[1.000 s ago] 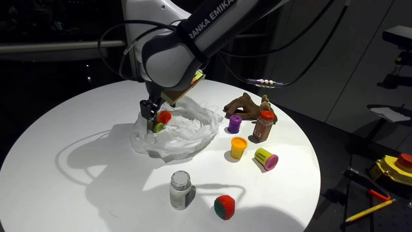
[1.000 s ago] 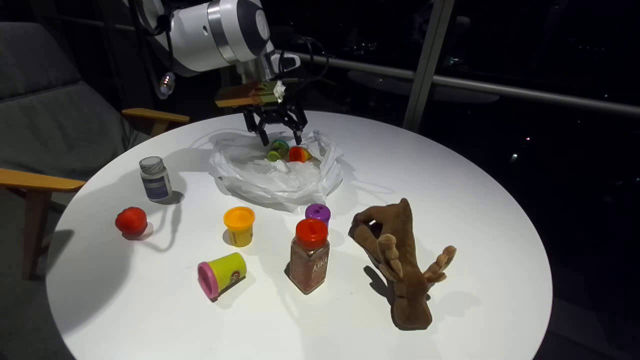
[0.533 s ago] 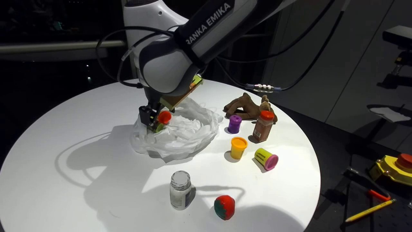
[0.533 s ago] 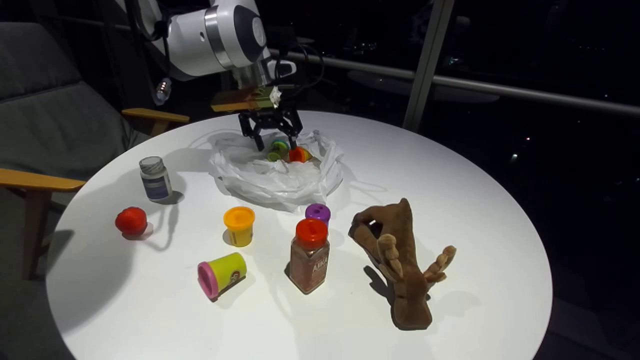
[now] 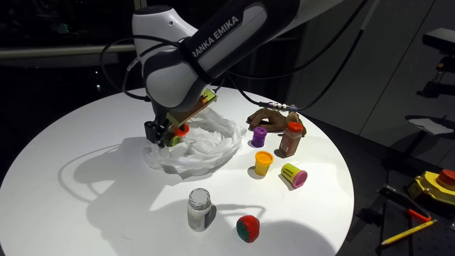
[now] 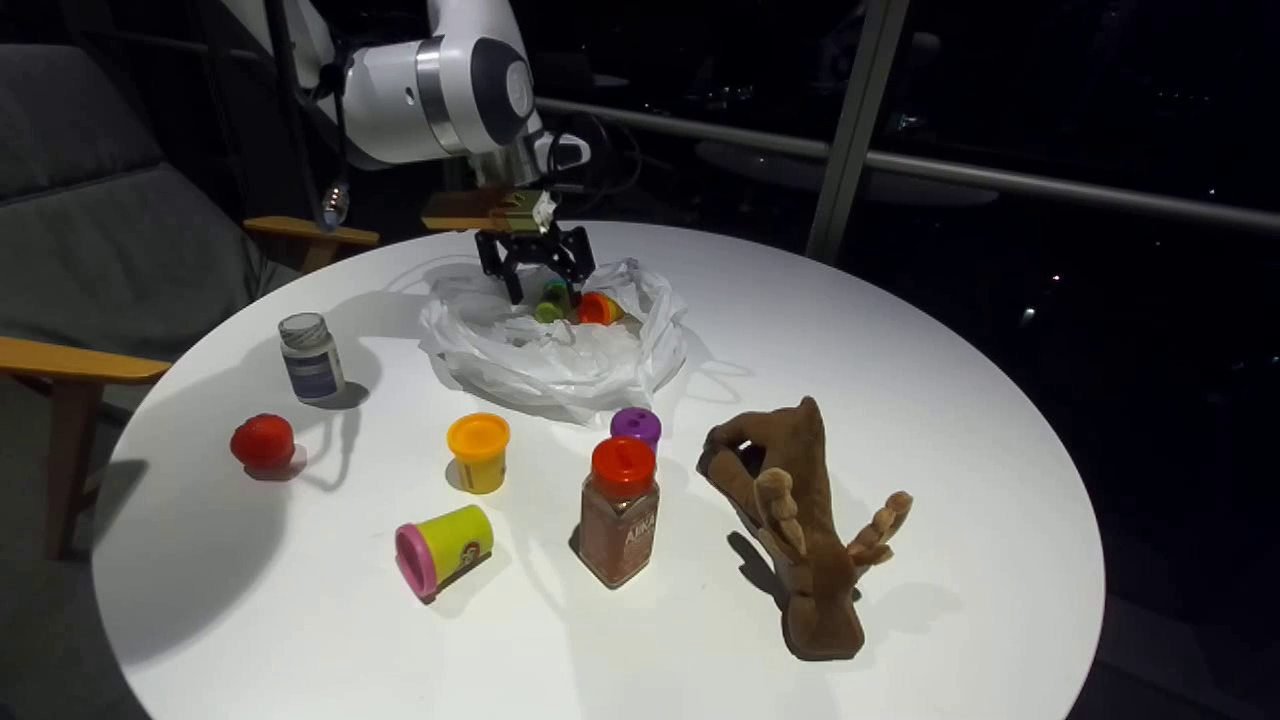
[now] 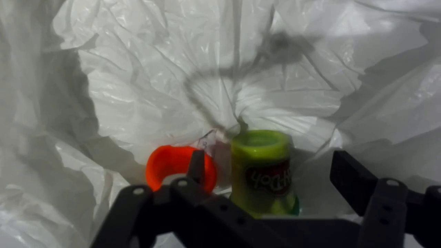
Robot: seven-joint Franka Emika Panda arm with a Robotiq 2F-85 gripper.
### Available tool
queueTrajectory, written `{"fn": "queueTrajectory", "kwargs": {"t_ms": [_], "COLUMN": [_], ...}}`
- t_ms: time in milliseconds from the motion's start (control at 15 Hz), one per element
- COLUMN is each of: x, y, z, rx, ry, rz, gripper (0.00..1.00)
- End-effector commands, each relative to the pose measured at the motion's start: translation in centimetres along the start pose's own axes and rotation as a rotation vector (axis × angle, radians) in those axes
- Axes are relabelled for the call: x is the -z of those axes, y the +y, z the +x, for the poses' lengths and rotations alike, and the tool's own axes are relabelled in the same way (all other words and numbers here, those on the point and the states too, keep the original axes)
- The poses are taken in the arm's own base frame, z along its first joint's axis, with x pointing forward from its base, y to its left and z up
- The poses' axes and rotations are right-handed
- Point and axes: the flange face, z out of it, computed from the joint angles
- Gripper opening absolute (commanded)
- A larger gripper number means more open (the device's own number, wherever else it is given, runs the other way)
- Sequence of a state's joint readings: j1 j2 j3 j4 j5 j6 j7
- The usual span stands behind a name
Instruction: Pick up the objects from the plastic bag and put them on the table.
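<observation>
The whitish plastic bag (image 6: 610,375) lies spread out on the white table (image 5: 57,170), its wrinkled rim standing up around two tubs. One is a yellow-green tub (image 7: 263,172), base towards the wrist camera; a red-orange-ended tub (image 7: 172,155) lies just beside it. My gripper (image 7: 270,170) reaches into the bag with its jaws apart, one finger on each side of the yellow-green tub. Gaps show between the tub and both fingers in the wrist view, wider at the right finger (image 7: 355,179). The left finger (image 7: 197,165) partly covers the red-orange end.
Out on the table are a brown animal figure (image 6: 815,530), a purple shaker (image 6: 636,424), an orange tub (image 6: 480,460), a yellow tub with pink lid (image 6: 455,540), a red-lidded spice jar (image 6: 618,520), a grey-white bottle (image 5: 199,211) and a red strawberry (image 5: 250,227). A chair (image 6: 80,240) stands beside it.
My gripper has come lower into the bag and shifted sideways, so its fingers now flank the yellow-green tub. The gap between them looks slightly narrower. The tubs and bag stay put.
</observation>
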State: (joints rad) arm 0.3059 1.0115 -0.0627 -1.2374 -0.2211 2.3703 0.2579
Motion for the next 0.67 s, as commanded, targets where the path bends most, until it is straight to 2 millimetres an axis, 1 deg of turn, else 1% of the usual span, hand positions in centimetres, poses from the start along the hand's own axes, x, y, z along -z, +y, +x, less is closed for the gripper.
{"fn": "queueTrajectory", "kwargs": {"t_ms": [0,67,400,467,600], "x": [-0.1,-0.2,-0.6,-0.3,0.5], "y": [0.1,0.2,0.8,1.0,1.4], "z": [1.6,1.8,2.5,2.7,2.9], "rx": [-0.027,-0.029,-0.04,-0.046,-0.061], "ry": [0.008,0.01,0.012,0.014,0.022], "rz": [0.025,0.02,0.009,0.011,0.008], "gripper": [0.69,0.63,0.23,0.19,0.18]}}
